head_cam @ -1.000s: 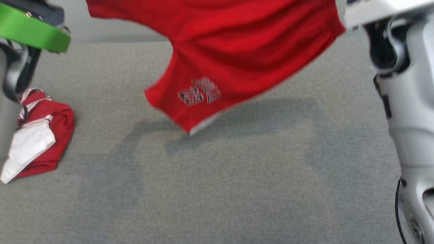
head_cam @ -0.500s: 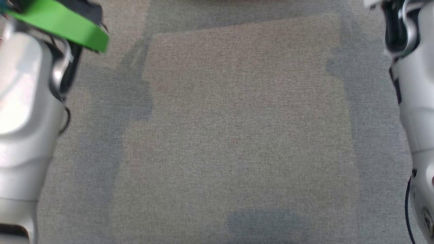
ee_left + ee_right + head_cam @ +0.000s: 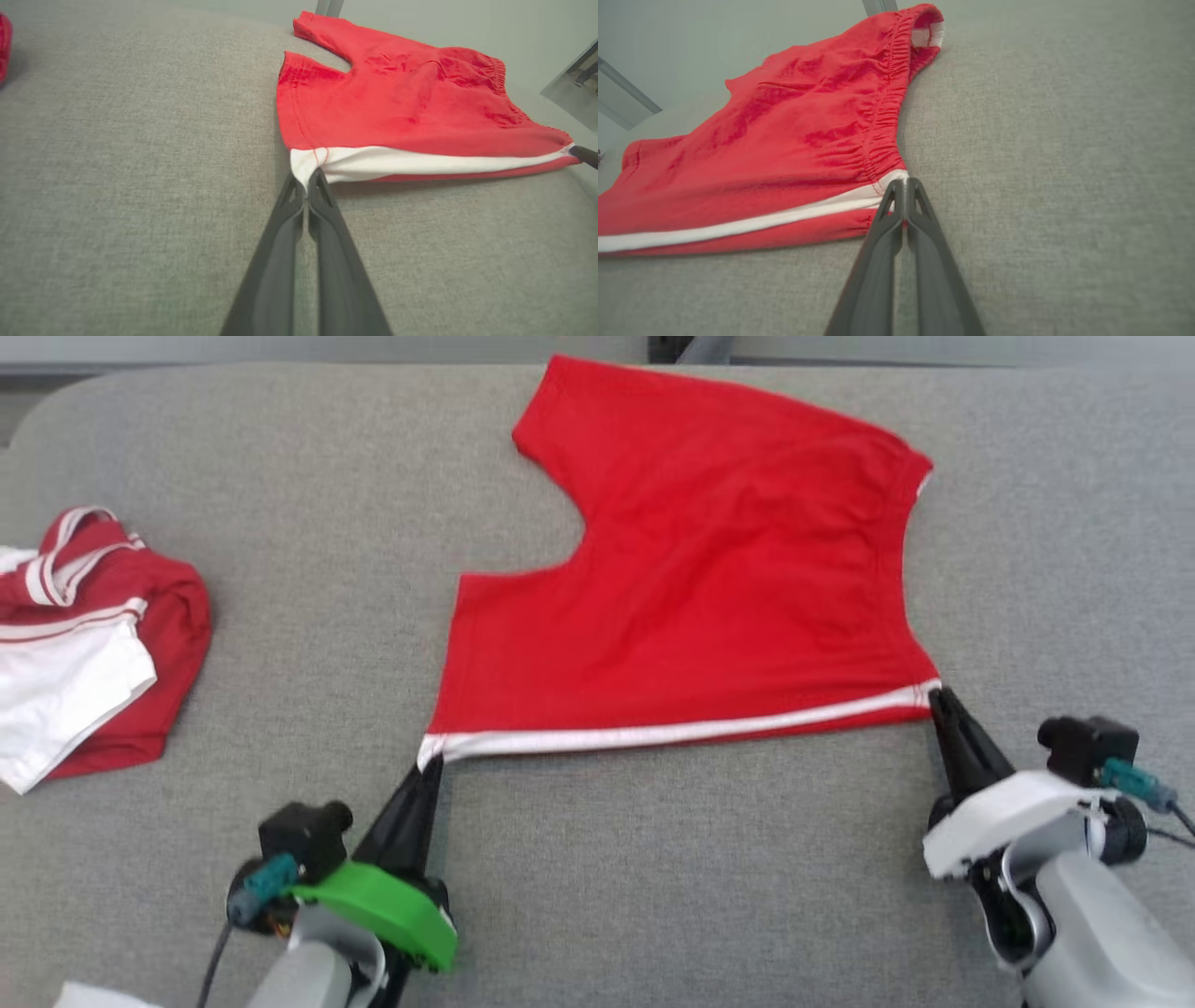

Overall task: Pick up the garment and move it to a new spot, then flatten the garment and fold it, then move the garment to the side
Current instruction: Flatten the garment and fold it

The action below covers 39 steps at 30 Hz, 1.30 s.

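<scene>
A: What are the claws doing?
B: The left gripper and right gripper are each pinched tight on a near corner of the shorts, at the ends of the white stripe.
A: Why both corners?
B: Likely to keep that edge taut, so the cloth lies flat on the grey pad, spread away from the robot. Another heap sits well to the left.

The garment lies spread on the padded surface, from the centre toward the far side, waistband to my right, leg openings to my left. My left gripper meets its near left corner and my right gripper its near right corner (both tips pinched on the near edge). A heap of crumpled clothing lies well apart, at my far left.
</scene>
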Available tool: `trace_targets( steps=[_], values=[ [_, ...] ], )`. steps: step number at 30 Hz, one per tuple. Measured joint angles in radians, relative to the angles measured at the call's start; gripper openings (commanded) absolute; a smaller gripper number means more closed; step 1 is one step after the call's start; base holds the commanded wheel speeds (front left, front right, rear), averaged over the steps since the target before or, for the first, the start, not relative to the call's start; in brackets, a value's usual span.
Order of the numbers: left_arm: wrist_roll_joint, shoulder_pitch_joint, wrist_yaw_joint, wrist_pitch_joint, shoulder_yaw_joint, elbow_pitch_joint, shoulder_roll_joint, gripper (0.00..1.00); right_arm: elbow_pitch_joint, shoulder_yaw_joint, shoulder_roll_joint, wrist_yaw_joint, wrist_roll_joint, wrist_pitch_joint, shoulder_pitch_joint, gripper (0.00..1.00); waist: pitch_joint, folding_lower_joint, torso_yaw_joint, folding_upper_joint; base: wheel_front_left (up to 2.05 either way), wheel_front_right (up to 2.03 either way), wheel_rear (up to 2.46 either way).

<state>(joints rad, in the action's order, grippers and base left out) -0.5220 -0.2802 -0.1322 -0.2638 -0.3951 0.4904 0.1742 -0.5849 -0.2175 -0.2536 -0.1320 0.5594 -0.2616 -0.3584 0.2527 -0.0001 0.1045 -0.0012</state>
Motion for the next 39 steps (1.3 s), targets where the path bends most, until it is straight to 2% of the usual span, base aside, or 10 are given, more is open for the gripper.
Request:
trace_targets(
  steps=[8, 12, 17, 21, 28, 29, 31, 39],
  values=[
    [0.042, 0.262, 0.000, 0.000, 0.075, -0.045, -0.036, 0.00, 0.034, -0.072, 0.003, 0.000, 0.034, -0.001, 0.249, 0.00, -0.162, 0.0000, -0.013, 0.0000, 0.00, 0.00, 0.00],
    [0.076, 0.358, 0.000, 0.000, 0.066, -0.068, -0.035, 0.00, 0.075, -0.128, -0.001, 0.000, 0.033, -0.001, 0.344, 0.00, -0.226, -0.0001, -0.018, 0.0000, 0.00, 0.00, 0.00],
    [0.080, 0.443, 0.000, 0.000, 0.091, -0.078, -0.033, 0.00, 0.105, -0.167, -0.021, 0.000, 0.038, -0.001, 0.443, 0.00, -0.280, -0.0001, -0.018, 0.0000, 0.00, 0.00, 0.00],
    [0.088, 0.449, 0.000, 0.000, 0.110, -0.117, -0.028, 0.00, 0.163, -0.176, -0.043, 0.000, 0.052, -0.001, 0.466, 0.00, -0.290, -0.0001, -0.016, 0.0000, 0.00, 0.00, 0.00],
    [0.101, 0.310, 0.000, 0.000, 0.086, -0.166, 0.017, 0.00, 0.276, -0.111, -0.027, 0.000, 0.073, -0.001, 0.404, 0.00, -0.276, 0.0000, -0.038, 0.0000, 0.00, 0.00, 0.00],
    [0.102, 0.239, 0.000, 0.000, 0.069, -0.166, 0.031, 0.00, 0.294, -0.073, -0.002, 0.001, 0.092, -0.001, 0.371, 0.00, -0.267, 0.0000, -0.048, 0.0000, 0.00, 0.00, 0.00],
    [0.102, 0.199, 0.000, 0.000, 0.054, -0.160, 0.039, 0.00, 0.296, -0.055, 0.009, 0.000, 0.100, -0.001, 0.352, 0.00, -0.261, 0.0000, -0.054, 0.0000, 0.00, 0.00, 0.00],
    [0.073, -0.175, 0.000, 0.000, -0.166, -0.012, 0.121, 0.00, 0.279, 0.001, 0.077, 0.001, 0.105, -0.001, 0.177, 0.00, -0.165, 0.0000, -0.097, 0.0000, 0.00, 0.00, 0.00]
  ],
)
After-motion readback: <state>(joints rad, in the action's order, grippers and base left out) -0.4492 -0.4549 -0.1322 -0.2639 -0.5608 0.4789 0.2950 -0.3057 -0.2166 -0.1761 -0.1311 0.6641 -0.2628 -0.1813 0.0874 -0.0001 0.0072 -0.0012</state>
